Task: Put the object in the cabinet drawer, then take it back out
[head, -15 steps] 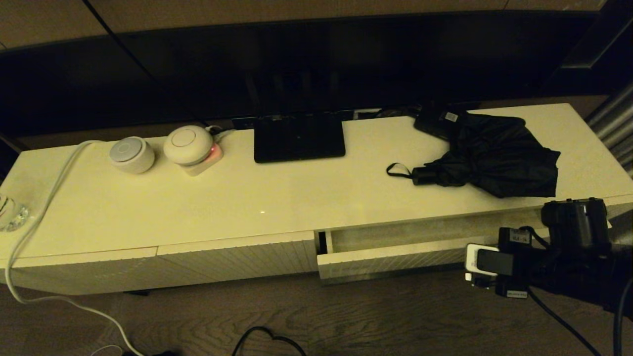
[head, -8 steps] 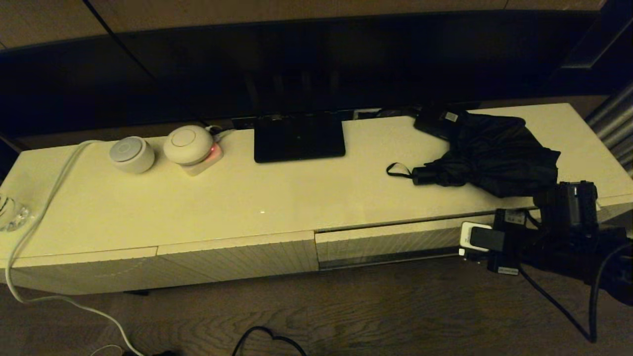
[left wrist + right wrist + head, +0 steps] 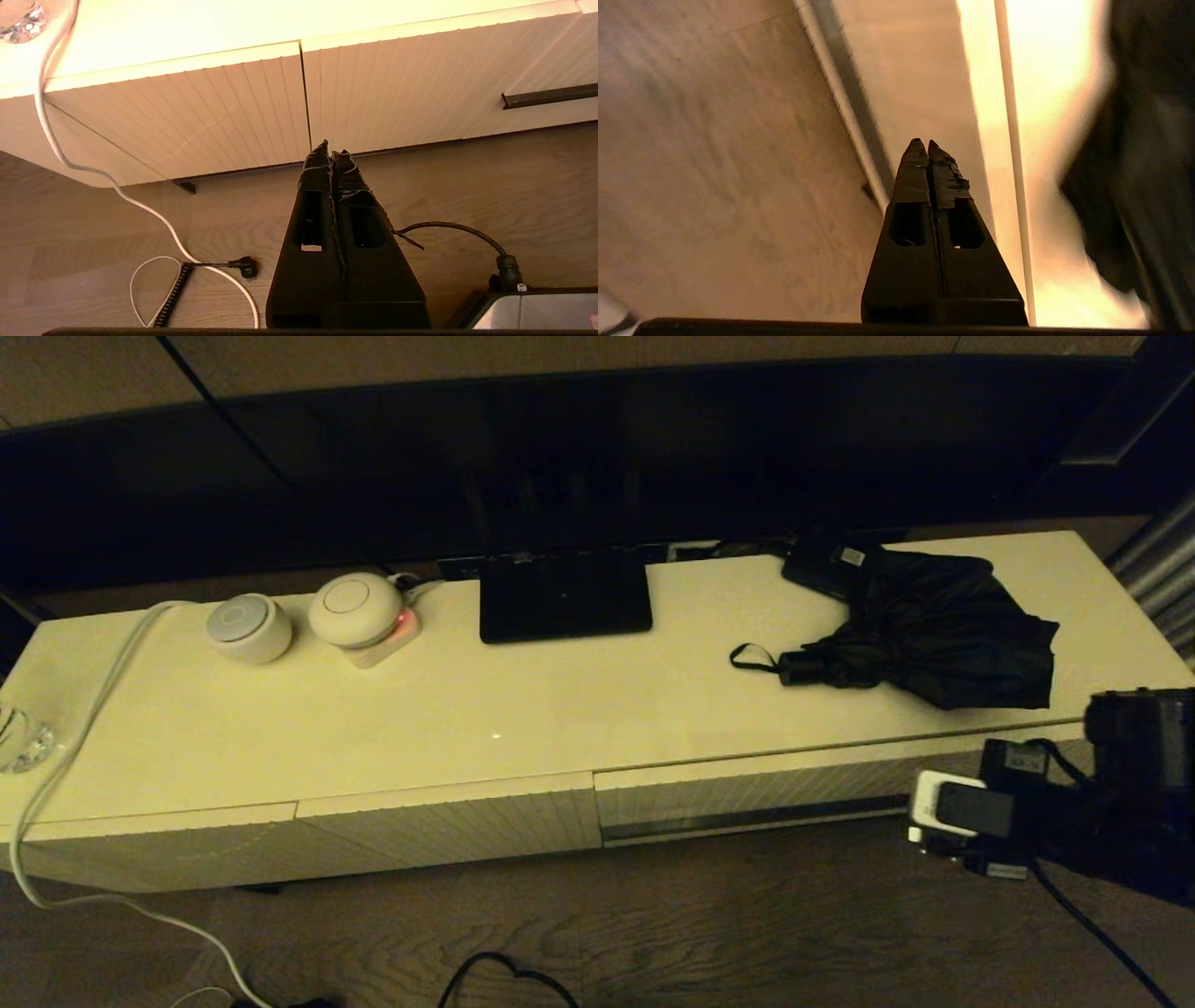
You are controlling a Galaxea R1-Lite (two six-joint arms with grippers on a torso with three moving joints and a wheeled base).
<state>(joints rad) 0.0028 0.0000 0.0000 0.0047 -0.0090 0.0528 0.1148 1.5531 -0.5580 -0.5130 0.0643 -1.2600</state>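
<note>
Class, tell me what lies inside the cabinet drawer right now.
Nothing can be seen: the cabinet drawer is shut, hiding its interior. The umbrella lies on the cabinet top, not inside.

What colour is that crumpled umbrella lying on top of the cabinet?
Black all over: the umbrella, its handle and its wrist loop. The head view shows it best.

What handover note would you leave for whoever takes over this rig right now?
Right gripper: shut, empty, off the drawer front at the cabinet's right end.
Left gripper: shut, empty, parked low before the cabinet.
Black folding umbrella: on the cabinet top, right side, partly over a small black box.
Cabinet drawer: pushed shut within the last second.
Done: the umbrella is out and the drawer is shut.
Left: nothing visible; park the right arm.
</note>
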